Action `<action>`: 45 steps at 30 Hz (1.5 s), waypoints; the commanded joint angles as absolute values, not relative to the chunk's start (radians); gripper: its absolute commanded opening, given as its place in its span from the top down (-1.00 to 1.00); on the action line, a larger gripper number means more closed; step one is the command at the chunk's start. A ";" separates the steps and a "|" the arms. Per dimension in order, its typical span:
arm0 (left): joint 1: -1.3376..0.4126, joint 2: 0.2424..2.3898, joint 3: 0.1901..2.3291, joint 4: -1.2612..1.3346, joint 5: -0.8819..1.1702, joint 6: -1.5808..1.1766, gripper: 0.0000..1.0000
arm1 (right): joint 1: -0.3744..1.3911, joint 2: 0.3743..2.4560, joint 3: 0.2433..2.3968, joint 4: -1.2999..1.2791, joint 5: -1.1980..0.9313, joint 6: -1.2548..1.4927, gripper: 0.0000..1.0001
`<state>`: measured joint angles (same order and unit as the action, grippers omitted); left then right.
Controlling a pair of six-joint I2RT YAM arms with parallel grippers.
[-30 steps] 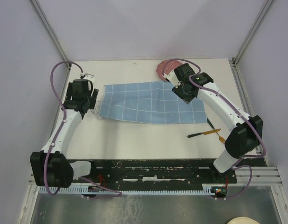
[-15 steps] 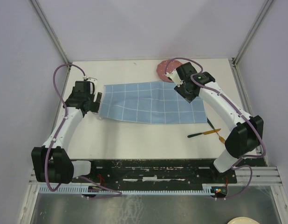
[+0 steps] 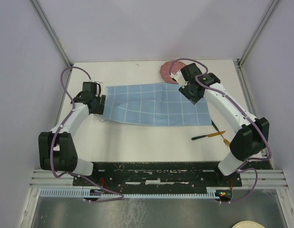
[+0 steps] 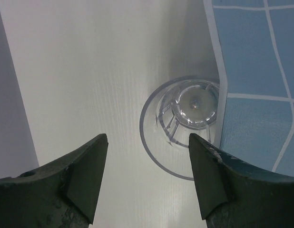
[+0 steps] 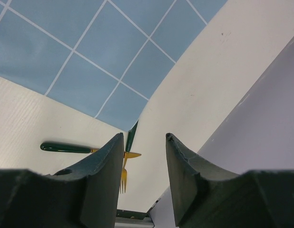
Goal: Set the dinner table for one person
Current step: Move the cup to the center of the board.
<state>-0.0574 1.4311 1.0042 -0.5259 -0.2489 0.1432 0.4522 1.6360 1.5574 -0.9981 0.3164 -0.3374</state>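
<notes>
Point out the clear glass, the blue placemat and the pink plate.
clear glass (image 4: 192,104): left wrist view, round centre.
blue placemat (image 3: 154,107): top external view, middle.
pink plate (image 3: 164,72): top external view, uncovered left part.

Robotics lab cell, plain lilac walls (image 3: 137,28), aluminium frame posts (image 3: 52,32), robot arms (image 3: 228,107) bolted to black baseplate (image 3: 156,172)

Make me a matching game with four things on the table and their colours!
Things:
1. placemat
2. plate
3. glass
4. cutlery

Colours:
A. clear, see-through
B. blue with white lines
C. dark pinkish red
D. green handles with yellow ends

Right pairs: 1-B, 2-C, 3-A, 4-D
</notes>
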 commanded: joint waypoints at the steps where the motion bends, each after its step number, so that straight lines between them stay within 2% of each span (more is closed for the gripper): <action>1: -0.054 1.437 1.026 -0.453 -0.232 0.080 -0.50 | 0.443 1.630 1.564 -0.974 0.334 -0.335 0.03; 8: -0.050 1.486 1.017 -0.437 -0.225 0.054 -0.14 | 0.436 1.618 1.554 -0.976 0.338 -0.338 0.04; 17: -0.045 1.543 1.021 -0.429 -0.202 0.028 0.06 | 0.433 1.617 1.547 -0.978 0.327 -0.336 0.04; 19: -0.043 1.553 1.025 -0.429 -0.202 0.028 0.17 | 0.433 1.619 1.543 -0.977 0.325 -0.334 0.04; 20: -0.043 1.558 1.029 -0.432 -0.202 0.029 0.29 | 0.433 1.621 1.541 -0.976 0.325 -0.334 0.05; 22: -0.040 1.566 1.037 -0.442 -0.200 0.034 0.79 | 0.433 1.619 1.541 -0.976 0.326 -0.334 0.05; 23: -0.039 1.567 1.043 -0.449 -0.203 0.036 0.93 | 0.433 1.619 1.540 -0.976 0.327 -0.334 0.05; 45: 0.076 1.505 1.121 -0.554 -0.353 0.203 0.95 | 0.432 1.629 1.520 -0.978 0.296 -0.334 0.09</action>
